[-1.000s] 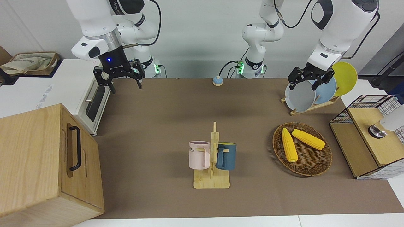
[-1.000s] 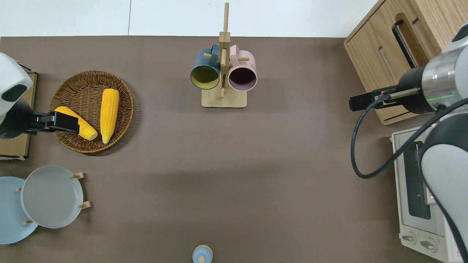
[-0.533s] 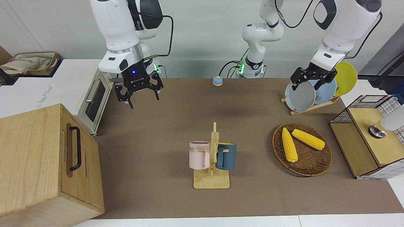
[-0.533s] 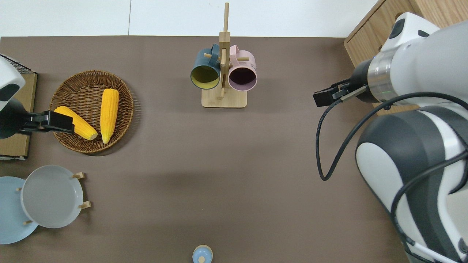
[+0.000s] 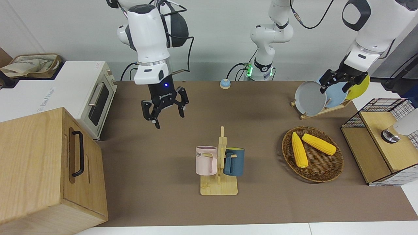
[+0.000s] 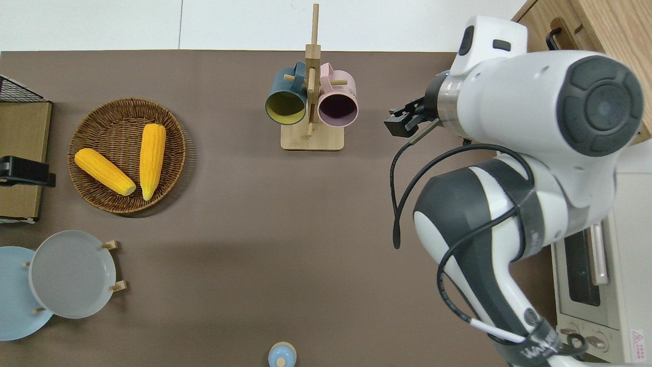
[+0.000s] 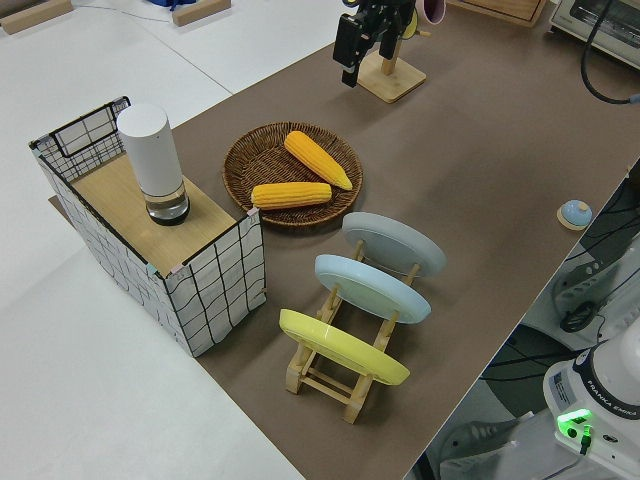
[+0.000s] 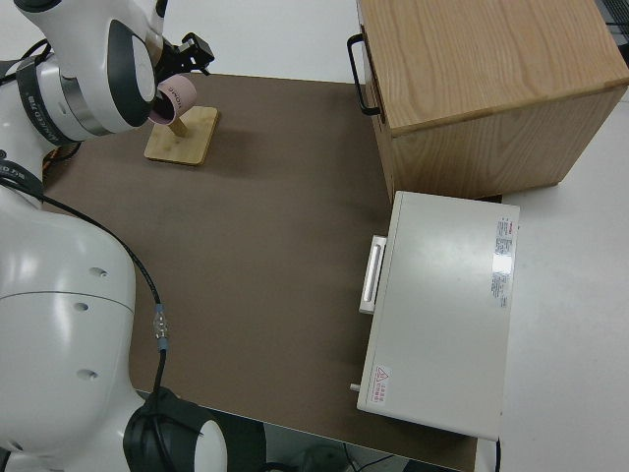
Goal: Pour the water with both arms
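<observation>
Reaching with our right gripper [image 5: 166, 113], fingers spread, empty, beside the pink mug [image 5: 206, 160] | mug hangs on wooden rack [image 5: 219, 187], mid-table | likely rigid, breakable; grip its wall | left gripper [image 5: 340, 82] open, empty

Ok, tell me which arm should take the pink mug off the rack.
Right, probably. Its end effector hangs open over bare table beside the pink mug, which hangs on that arm's side of the rack. The left end effector is near the corn basket at its table end.
</observation>
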